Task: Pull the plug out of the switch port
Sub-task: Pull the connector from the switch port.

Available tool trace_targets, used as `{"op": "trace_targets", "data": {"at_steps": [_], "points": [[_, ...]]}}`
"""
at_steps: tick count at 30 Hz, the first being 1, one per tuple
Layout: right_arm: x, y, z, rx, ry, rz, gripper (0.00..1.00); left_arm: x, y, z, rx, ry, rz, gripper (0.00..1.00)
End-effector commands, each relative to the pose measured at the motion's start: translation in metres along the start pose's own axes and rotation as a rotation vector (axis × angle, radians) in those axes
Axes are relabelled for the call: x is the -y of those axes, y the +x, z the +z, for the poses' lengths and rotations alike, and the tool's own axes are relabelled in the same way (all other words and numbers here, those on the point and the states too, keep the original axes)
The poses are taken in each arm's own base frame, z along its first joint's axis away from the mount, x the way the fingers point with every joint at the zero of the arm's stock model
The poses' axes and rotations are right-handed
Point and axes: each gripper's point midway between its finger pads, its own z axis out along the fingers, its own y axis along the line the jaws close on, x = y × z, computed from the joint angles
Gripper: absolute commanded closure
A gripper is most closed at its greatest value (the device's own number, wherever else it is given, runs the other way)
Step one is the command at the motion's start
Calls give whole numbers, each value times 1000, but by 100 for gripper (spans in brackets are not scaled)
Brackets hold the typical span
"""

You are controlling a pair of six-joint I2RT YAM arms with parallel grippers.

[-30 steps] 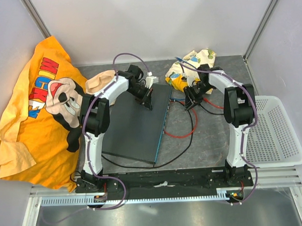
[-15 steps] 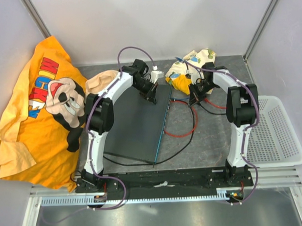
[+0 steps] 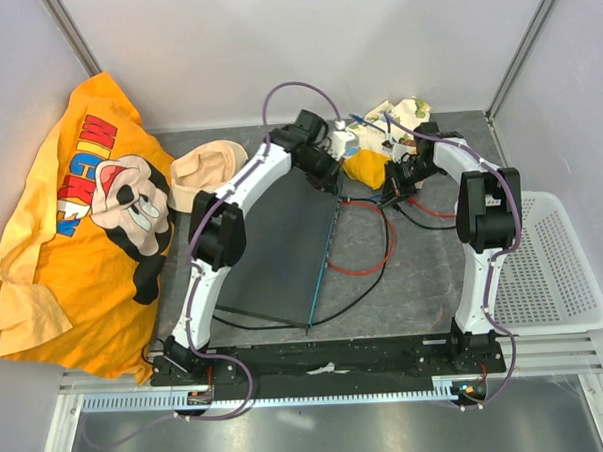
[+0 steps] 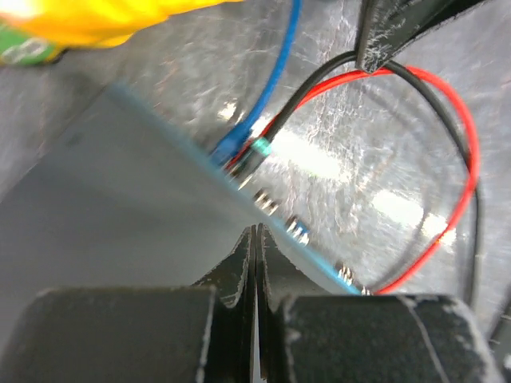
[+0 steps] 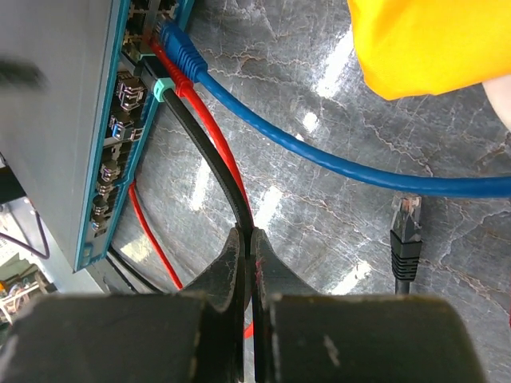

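Observation:
The switch [image 3: 273, 257] lies flat between the arms, its teal port edge [image 5: 120, 112] facing right. At the far end of that edge sit a blue plug [image 5: 177, 46], a red plug [image 5: 169, 73] and a black cable's teal-booted plug [image 5: 162, 89], all seated in ports. My right gripper [image 5: 252, 234] is shut on the black cable [image 5: 209, 163] a short way from its plug, with the red cable pinched alongside. My left gripper [image 4: 255, 230] is shut and empty, its tips in the air above the switch near the far right corner [image 3: 330, 183].
A loose black plug [image 5: 405, 231] lies on the table right of my right gripper. A yellow patterned cloth [image 3: 378, 143] lies behind the cables, with an orange shirt [image 3: 81, 216] on the left. A beige cap [image 3: 204, 165] lies beside the shirt. A white basket [image 3: 553, 265] stands at right.
My left gripper has moved right above the switch to its far right corner. My right gripper has shut on the black and red cables.

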Motion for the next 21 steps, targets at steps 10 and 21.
{"op": "trace_targets", "data": {"at_steps": [10, 21], "points": [[4, -16, -4, 79, -29, 26, 100, 9, -36, 21, -19, -252, 375, 98], [1, -20, 2, 75, -73, 59, 100, 4, -26, 27, -77, -348, 417, 99]]}}
